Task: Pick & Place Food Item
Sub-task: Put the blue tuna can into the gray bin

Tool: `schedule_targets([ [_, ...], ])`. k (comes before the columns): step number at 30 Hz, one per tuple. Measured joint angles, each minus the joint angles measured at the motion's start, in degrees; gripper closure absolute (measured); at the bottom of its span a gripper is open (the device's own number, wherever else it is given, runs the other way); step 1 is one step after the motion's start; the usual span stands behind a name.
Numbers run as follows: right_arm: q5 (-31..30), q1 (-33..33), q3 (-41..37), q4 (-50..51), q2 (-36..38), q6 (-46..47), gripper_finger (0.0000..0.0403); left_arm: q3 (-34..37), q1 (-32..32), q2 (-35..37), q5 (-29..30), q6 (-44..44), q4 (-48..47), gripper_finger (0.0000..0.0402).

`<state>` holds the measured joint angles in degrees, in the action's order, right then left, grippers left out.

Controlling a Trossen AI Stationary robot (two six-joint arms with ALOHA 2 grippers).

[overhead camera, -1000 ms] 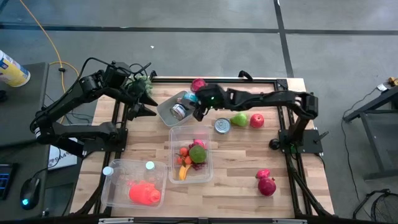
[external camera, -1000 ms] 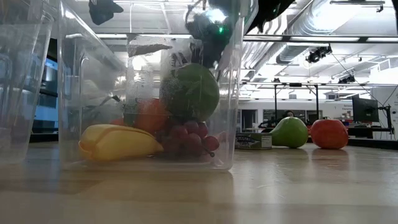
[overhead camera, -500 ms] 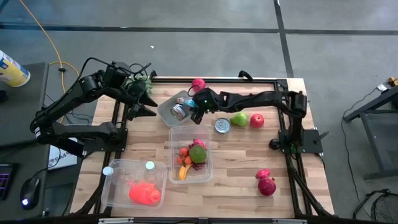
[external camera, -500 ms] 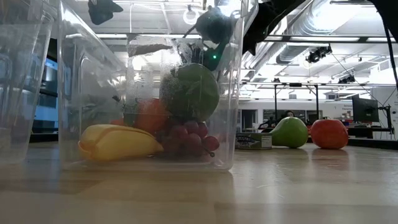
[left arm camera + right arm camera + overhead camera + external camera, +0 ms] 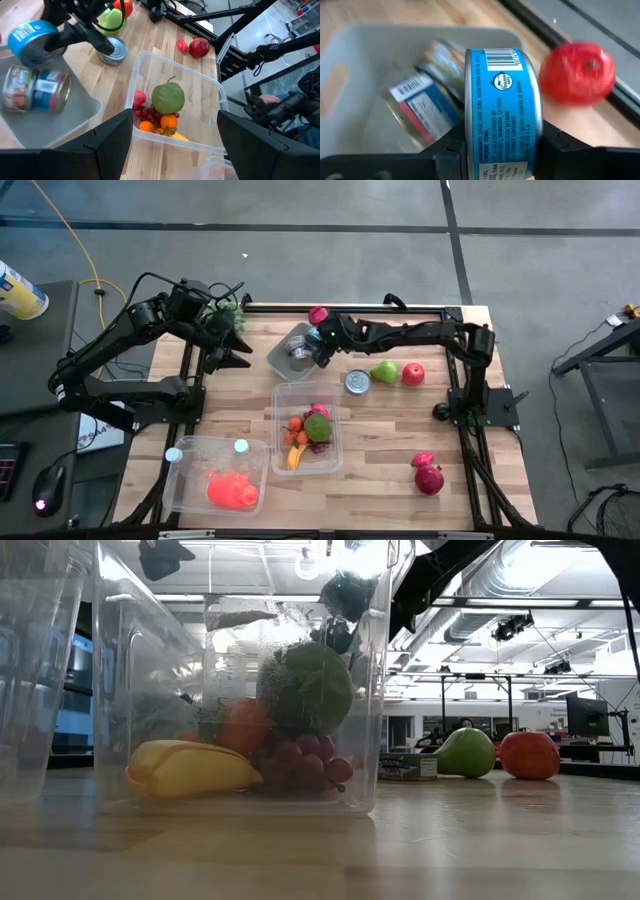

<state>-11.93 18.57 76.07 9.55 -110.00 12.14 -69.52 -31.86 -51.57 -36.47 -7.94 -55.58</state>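
Note:
My right gripper (image 5: 318,348) reaches in from the table's right and is shut on a blue tuna can (image 5: 497,115), which hangs above a grey tray (image 5: 285,365) near the far edge. Another labelled can (image 5: 422,100) lies on its side inside the tray. In the left wrist view the blue can (image 5: 30,37) shows over the tray (image 5: 60,125). My left gripper (image 5: 243,345) hangs open left of the tray with nothing between its fingers (image 5: 117,135). My right gripper pinches the blue can by its two flat ends (image 5: 469,150) between the two fingers (image 5: 451,152). The fingers slant down from the table's right. The can stands on edge, label toward the wrist camera, lifted clear above the tray.
A silver can (image 5: 357,382), a green pear (image 5: 385,371) and a red apple (image 5: 413,373) lie right of the tray. A red fruit (image 5: 318,314) sits at the far edge. A clear box of fruit (image 5: 308,430), another clear box (image 5: 215,480) and two red fruits (image 5: 428,475) lie nearer.
My right gripper has come down over the grey tray with the blue can and tipped further downward, still shut on it. The can stays on edge between the fingers.

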Motion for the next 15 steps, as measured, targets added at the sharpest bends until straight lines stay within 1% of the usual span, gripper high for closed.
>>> schedule_targets([
  [9,0.0,-0.5,-0.1,10.8,-0.2,-0.1,0.0284,0.0,0.0,0.0,0.1,1.0,-1.5,0.0120],
  [13,2.0,-0.3,-0.2,9.4,-0.2,-0.4,0.0284,0.0,0.0,0.0,0.2,1.8,-1.5,0.0120],
  [15,4.6,-0.1,-0.2,7.0,-0.2,-0.4,0.0284,0.0,0.0,0.0,0.2,1.9,-1.5,0.0120],
])
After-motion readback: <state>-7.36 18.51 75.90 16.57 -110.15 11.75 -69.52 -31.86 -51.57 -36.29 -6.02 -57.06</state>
